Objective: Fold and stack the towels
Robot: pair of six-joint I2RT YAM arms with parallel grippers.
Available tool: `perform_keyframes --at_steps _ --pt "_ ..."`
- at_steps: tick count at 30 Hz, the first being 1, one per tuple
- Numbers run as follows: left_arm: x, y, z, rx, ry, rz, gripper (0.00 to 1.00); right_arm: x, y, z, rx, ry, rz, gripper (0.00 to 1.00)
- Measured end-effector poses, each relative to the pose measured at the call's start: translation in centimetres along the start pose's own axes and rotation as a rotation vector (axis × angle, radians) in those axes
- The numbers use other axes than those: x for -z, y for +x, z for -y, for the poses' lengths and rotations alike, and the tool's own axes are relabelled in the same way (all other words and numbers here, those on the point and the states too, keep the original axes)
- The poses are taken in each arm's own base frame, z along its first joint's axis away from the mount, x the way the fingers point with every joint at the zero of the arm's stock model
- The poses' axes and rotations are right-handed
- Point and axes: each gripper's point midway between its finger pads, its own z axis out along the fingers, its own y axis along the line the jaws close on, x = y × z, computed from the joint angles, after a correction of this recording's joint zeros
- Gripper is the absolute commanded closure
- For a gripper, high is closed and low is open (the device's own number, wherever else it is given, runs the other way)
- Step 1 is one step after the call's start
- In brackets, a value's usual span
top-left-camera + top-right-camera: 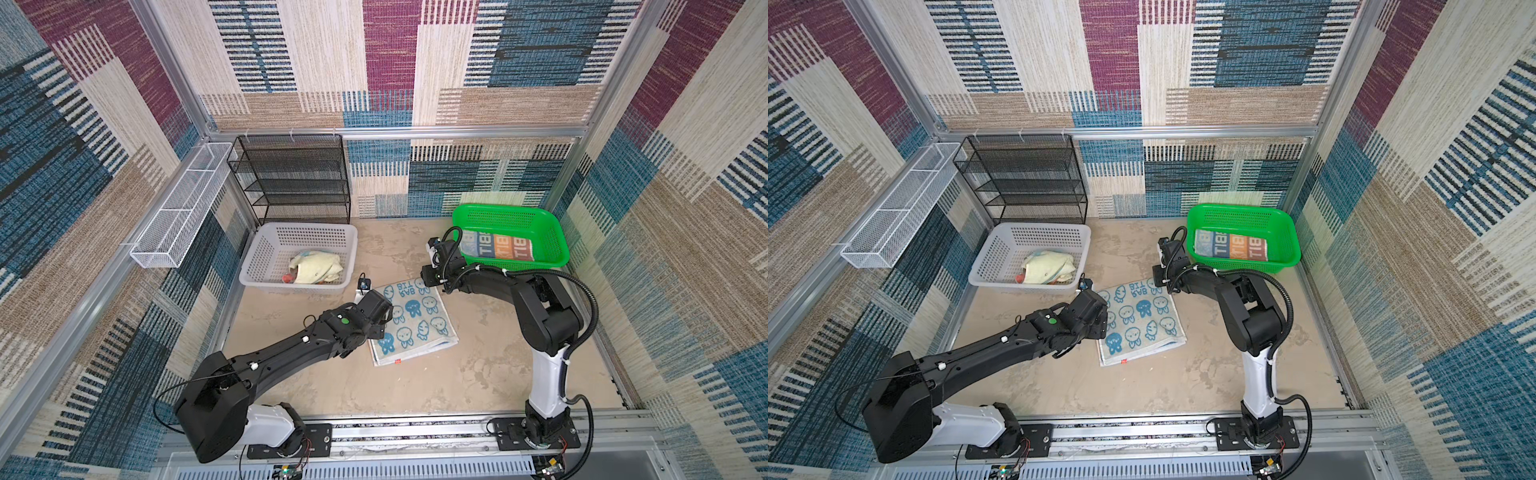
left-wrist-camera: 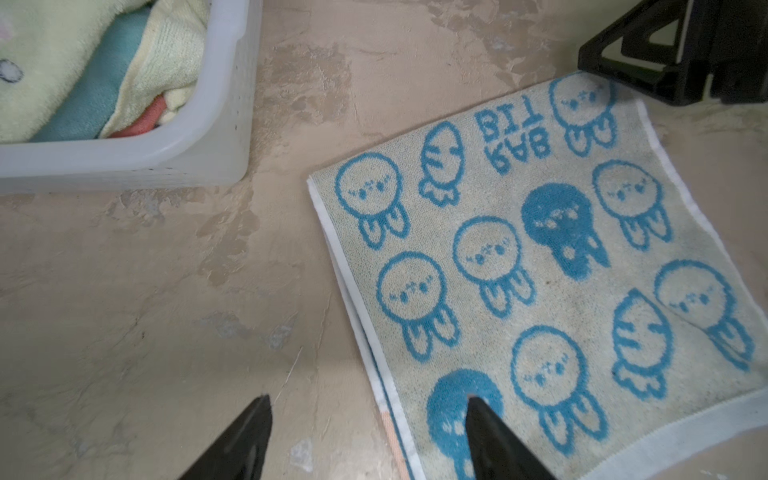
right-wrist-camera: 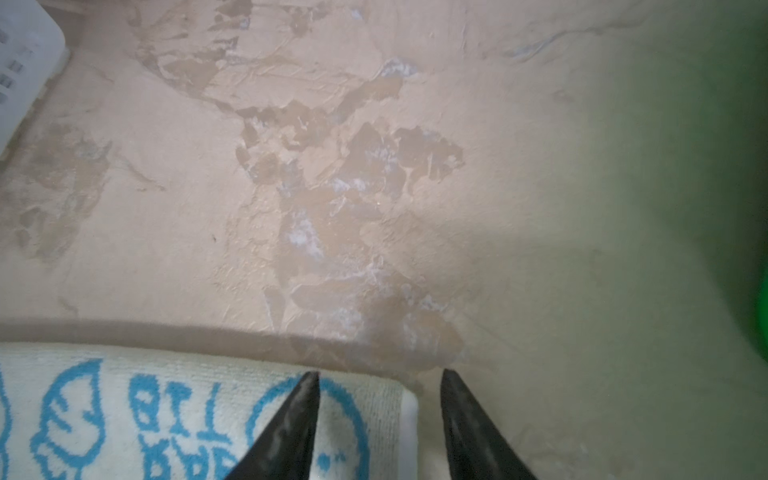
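Note:
A folded white towel with blue rabbit faces (image 1: 419, 328) (image 1: 1142, 316) lies flat mid-table. My left gripper (image 2: 369, 399) is open over its near-left edge, one finger above the towel (image 2: 540, 270) and the other above bare table. My right gripper (image 3: 380, 372) is open at the far corner, with one fingertip over the towel (image 3: 166, 415) and the other past its edge. In both top views the wrists cover both sets of fingers. A folded orange, blue and brown striped towel (image 1: 496, 247) (image 1: 1231, 245) lies in the green basket (image 1: 511, 208). Crumpled cream and teal towels (image 1: 316, 268) (image 2: 62, 62) lie in the white basket (image 1: 307, 226).
The white basket (image 2: 124, 162) stands just left of the rabbit towel, the green basket (image 1: 1237, 207) just behind and right of it. A black wire rack (image 1: 291, 178) stands at the back left. A white wire tray (image 1: 178, 208) hangs on the left wall.

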Motion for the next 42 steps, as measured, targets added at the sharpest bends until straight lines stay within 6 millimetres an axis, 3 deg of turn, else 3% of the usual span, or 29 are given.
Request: perform_keyframes --at_steps 4,13,18,24,32,42 --pt "-0.3 -0.4 0.0 0.016 0.005 -0.005 0.22 -1.0 1.1 0.3 0.003 0.007 -0.037 0.58" --pt "-1.1 -1.2 -0.2 0.025 -0.005 -0.016 0.22 -1.1 1.4 0.6 0.002 0.01 -0.01 1.0" --pt "-1.9 -2.0 0.1 0.013 -0.001 -0.031 0.22 0.6 2.8 1.2 -0.007 0.02 -0.02 1.0" --pt "-3.3 -4.3 1.3 -0.009 0.008 -0.037 0.24 2.9 3.4 2.0 -0.024 0.039 0.008 1.0" --pt "-7.2 -7.6 1.7 0.011 -0.03 -0.067 0.28 4.0 4.3 2.0 -0.029 0.033 0.022 1.0" --pt "-12.4 -8.7 0.3 0.018 -0.09 -0.136 0.38 4.5 4.9 2.1 -0.028 0.032 0.027 1.0"
